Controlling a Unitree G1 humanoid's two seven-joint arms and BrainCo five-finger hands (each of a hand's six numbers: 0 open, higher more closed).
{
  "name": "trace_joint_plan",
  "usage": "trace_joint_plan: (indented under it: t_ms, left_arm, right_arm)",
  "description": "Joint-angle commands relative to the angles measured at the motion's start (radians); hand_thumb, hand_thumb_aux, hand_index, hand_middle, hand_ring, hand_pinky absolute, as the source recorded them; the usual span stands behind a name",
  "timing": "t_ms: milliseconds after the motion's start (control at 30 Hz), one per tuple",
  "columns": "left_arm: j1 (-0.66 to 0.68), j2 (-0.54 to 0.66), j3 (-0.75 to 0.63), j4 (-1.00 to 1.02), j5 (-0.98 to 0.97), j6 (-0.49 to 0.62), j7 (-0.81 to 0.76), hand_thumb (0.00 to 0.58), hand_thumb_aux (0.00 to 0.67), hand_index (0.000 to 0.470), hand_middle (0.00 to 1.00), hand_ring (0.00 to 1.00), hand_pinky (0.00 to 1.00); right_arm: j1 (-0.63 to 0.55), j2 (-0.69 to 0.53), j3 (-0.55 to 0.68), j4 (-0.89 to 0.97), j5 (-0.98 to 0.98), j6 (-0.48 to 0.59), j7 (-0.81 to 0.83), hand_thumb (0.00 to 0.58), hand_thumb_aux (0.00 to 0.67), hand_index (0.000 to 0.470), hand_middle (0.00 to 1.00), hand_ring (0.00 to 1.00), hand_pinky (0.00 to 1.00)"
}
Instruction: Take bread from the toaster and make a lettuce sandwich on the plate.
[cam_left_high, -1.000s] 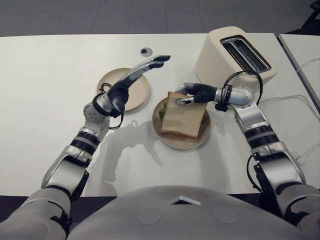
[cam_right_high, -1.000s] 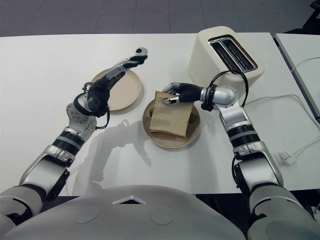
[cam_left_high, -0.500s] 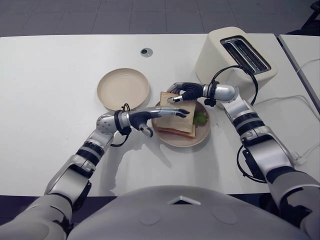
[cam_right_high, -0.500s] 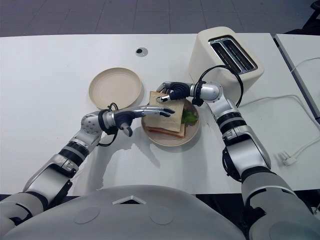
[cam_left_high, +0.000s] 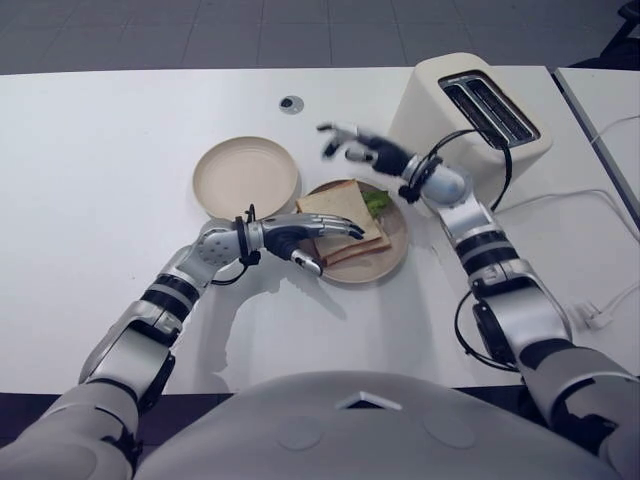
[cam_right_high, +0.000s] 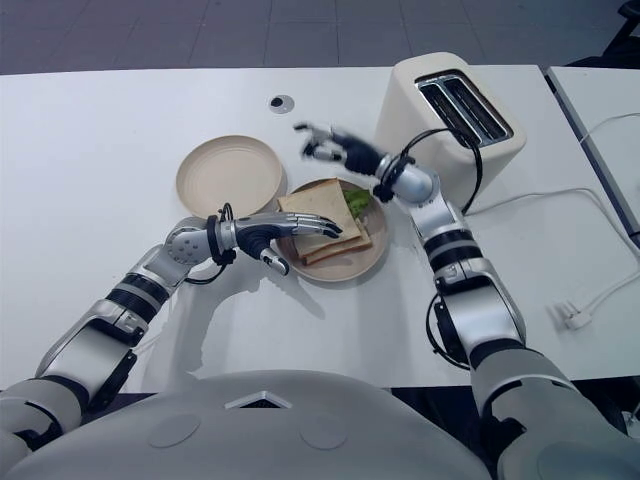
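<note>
Left fingers (cam_left_high: 338, 228) over sandwich (cam_left_high: 328, 205), second plate (cam_left_high: 247, 178) beside, toaster (cam_left_high: 425, 120) behind

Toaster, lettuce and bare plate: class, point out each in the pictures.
Toaster (cam_left_high: 470, 113): left eye view, on its slotted top.
Lettuce (cam_left_high: 377, 201): left eye view, on the green leaf.
Bare plate (cam_left_high: 246, 178): left eye view, on its middle.

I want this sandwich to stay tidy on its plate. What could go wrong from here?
The left hand lies across the sandwich, on its top slice. Drawing the hand back might drag that slice askew or off. The slices sit offset and lettuce pokes out on the side towards the toaster, so a nudge could spill it onto the plate. The right hand hovers open just behind the plate, and a low sweep could clip the sandwich.
</note>
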Motion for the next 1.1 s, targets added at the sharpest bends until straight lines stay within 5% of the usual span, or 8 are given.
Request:
trace_joint_plan:
  t_ms: [33,133,167,200,233,300,633,1100]
  left_arm:
    - [0.058,0.049,-0.034,0.053,0.119,0.105,-0.018,0.0,0.0,0.0,0.0,0.0,0.0]
    - [0.044,0.061,-0.001,0.051,0.112,0.076,0.026,0.0,0.0,0.0,0.0,0.0,0.0]
    - [0.038,0.061,0.019,0.038,0.091,0.048,0.044,0.392,0.289,0.203,0.0,0.0,0.0]
    - [0.033,0.059,0.04,0.021,0.065,0.018,0.062,0.516,0.447,0.313,0.0,0.0,0.0]
    - [0.026,0.056,0.062,0.006,0.032,-0.013,0.074,0.58,0.67,0.47,0.14,0.14,0.14]
    - [0.03,0.052,0.086,-0.048,-0.122,-0.082,0.049,0.58,0.67,0.47,1.0,1.0,1.0]
    - [0.162,0.165,-0.063,-0.162,-0.55,-0.041,-0.434,0.58,0.67,0.47,1.0,1.0,1.0]
    - [0.043,0.019,0.022,0.303,-0.379,-0.084,-0.499,0.58,0.67,0.47,1.0,1.0,1.0]
  right_arm:
    - [-0.008,-0.001,-0.07,-0.062,0.066,-0.035,-0.046,0.0,0.0,0.0,0.0,0.0,0.0]
    - [0.058,-0.05,-0.052,-0.144,0.164,-0.011,0.111,0.0,0.0,0.0,0.0,0.0,0.0]
    - [0.093,-0.082,-0.034,-0.174,0.202,0.016,0.198,0.053,0.032,0.022,0.13,0.13,0.13]
    - [0.137,-0.129,-0.006,-0.211,0.233,0.02,0.296,0.436,0.336,0.236,0.28,0.28,0.28]
    - [0.18,-0.175,0.012,-0.253,0.278,0.027,0.393,0.576,0.617,0.433,0.42,0.42,0.42]
    - [0.263,-0.273,0.022,-0.343,0.382,0.056,0.574,0.58,0.67,0.47,1.0,1.0,1.0]
    - [0.549,-0.512,0.1,-0.504,0.509,0.159,1.04,0.58,0.67,0.47,1.0,1.0,1.0]
    - [0.374,-0.158,0.201,-0.024,0.364,0.111,1.002,0.58,0.67,0.47,1.0,1.0,1.0]
